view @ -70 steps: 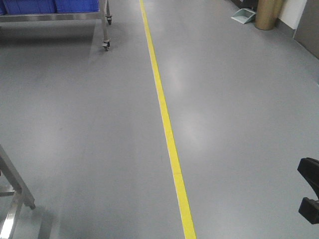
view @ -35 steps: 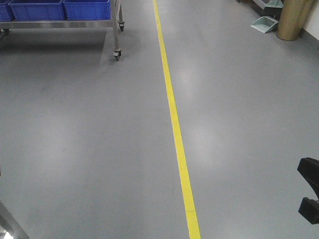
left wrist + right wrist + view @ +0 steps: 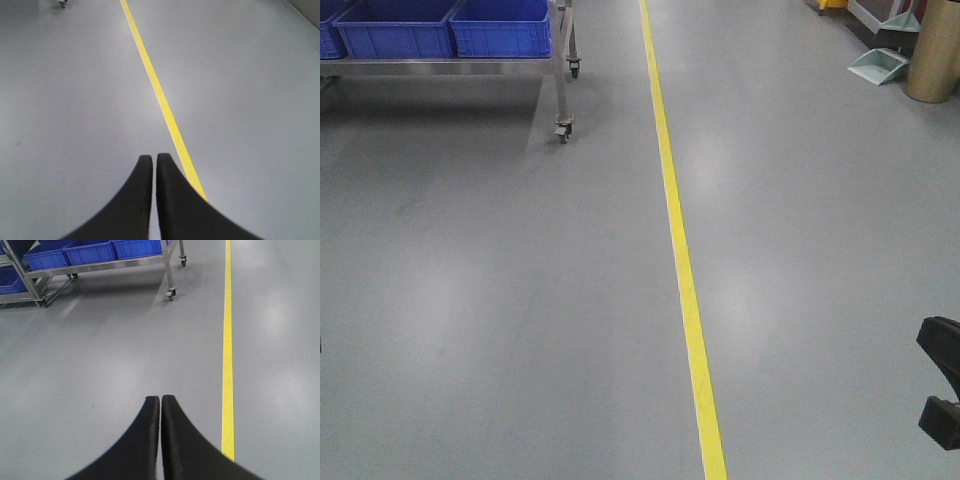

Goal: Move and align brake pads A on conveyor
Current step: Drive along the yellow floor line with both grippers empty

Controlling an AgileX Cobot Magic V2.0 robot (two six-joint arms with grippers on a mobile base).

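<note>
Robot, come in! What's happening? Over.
Left gripper shut, empty. Right gripper shut, empty. Brake pads, conveyor not in view. Wheeled cart, blue bins, left of yellow line.

This looks like a factory or warehouse floor. The floor (image 3: pixel 470 300) has a smooth grey sealed coating, glossy enough to show pale reflections. A straight yellow line (image 3: pixel 682 260) runs along it like an aisle marking. At the upper left stands a stainless steel trolley (image 3: pixel 560 70) on castors (image 3: pixel 563 130), carrying blue plastic bins (image 3: pixel 450 28). At the far right a pale green dustpan (image 3: pixel 880 66) lies beside a tan drum (image 3: pixel 932 50).
</note>
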